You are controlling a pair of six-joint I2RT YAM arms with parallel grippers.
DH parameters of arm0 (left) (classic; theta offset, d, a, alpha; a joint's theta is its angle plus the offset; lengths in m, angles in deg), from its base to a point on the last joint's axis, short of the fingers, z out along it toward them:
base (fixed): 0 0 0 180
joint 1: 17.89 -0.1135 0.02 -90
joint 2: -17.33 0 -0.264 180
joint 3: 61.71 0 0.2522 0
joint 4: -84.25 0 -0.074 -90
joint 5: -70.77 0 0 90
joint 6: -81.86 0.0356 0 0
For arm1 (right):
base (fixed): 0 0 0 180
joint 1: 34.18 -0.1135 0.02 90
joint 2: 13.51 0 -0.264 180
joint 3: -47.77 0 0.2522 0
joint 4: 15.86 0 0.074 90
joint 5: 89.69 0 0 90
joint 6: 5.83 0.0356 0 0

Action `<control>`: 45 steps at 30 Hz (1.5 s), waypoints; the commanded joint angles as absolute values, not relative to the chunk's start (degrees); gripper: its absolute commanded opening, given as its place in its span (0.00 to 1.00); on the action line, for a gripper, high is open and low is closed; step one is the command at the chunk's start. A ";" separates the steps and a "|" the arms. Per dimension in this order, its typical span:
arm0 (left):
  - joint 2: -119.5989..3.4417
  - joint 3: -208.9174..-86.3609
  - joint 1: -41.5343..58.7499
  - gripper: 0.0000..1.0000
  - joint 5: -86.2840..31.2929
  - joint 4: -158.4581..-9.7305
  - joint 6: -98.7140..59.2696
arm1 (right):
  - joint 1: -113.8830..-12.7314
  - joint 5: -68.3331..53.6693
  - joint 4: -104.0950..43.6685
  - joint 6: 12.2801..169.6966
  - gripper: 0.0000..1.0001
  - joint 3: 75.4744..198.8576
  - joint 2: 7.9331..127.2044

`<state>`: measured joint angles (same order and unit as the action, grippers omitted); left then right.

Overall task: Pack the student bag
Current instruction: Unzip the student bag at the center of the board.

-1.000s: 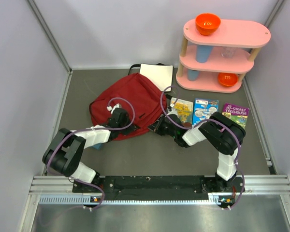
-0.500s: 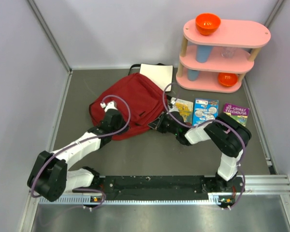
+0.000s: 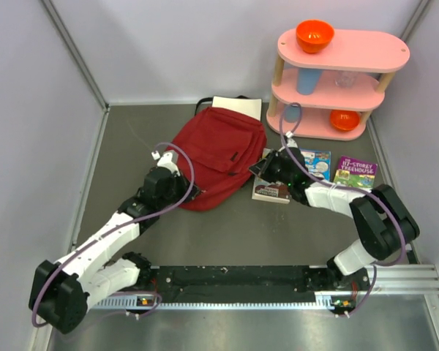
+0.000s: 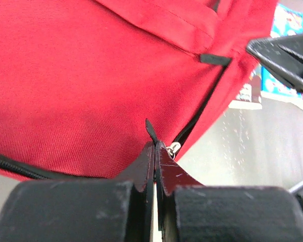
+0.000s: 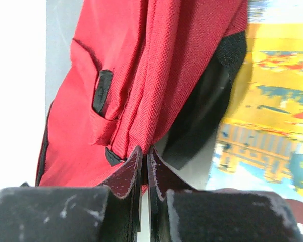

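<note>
The dark red student bag (image 3: 219,150) lies flat in the middle of the table, with a black zipper along its near edge. My left gripper (image 3: 191,191) is at the bag's near left edge, shut on the black zipper pull tab (image 4: 151,130); a silver ring (image 4: 174,147) hangs beside it. My right gripper (image 3: 258,169) is at the bag's right edge, shut on a fold of its red fabric (image 5: 156,101). The bag fills the left wrist view (image 4: 91,75). The right gripper's black finger (image 4: 285,53) shows there at the upper right.
Three books lie right of the bag: a yellow one (image 3: 273,189), also in the right wrist view (image 5: 272,116), a blue one (image 3: 317,162) and a purple one (image 3: 357,172). A white sheet (image 3: 238,107) sticks out behind the bag. A pink shelf (image 3: 336,80) with orange bowls stands at the back right.
Both arms have stretched out and the bag has slid to the right. The yellow book now lies in front of the right gripper, more uncovered.
</note>
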<state>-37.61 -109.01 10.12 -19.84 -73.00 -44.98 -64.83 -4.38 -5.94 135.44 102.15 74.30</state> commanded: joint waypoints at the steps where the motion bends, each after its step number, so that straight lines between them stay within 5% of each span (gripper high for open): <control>1: -39.27 -109.05 11.81 0.00 -29.42 -76.27 -42.16 | -58.98 -6.97 -10.72 131.19 0.04 102.67 72.53; 3: -39.97 -108.08 13.92 0.00 -30.75 -79.07 -42.77 | -56.60 -15.39 -8.28 130.76 0.14 101.44 72.45; 7: -41.38 -104.92 15.86 0.00 -31.80 -83.47 -45.40 | -55.45 -18.16 -19.91 126.02 0.58 104.50 68.50; 8: -41.56 -104.48 16.82 0.00 -31.72 -84.09 -45.67 | -55.45 -16.93 -25.78 125.23 0.60 105.12 67.18; 18: -45.52 -104.12 21.39 0.00 -30.49 -87.70 -45.59 | -64.49 -17.19 -16.11 142.68 0.61 89.66 54.16; 33: -35.06 -102.02 22.10 0.00 -18.11 -77.51 -41.11 | -76.62 -13.49 2.63 156.50 0.63 95.28 75.33; 45: -31.72 -100.69 22.10 0.00 -21.16 -76.98 -41.63 | -79.27 -11.82 11.30 160.02 0.58 98.36 82.63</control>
<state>-33.46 -100.53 21.90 -19.22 -76.80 -42.51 -78.43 -12.64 3.70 157.84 95.53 78.93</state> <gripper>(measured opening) 0.009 0.621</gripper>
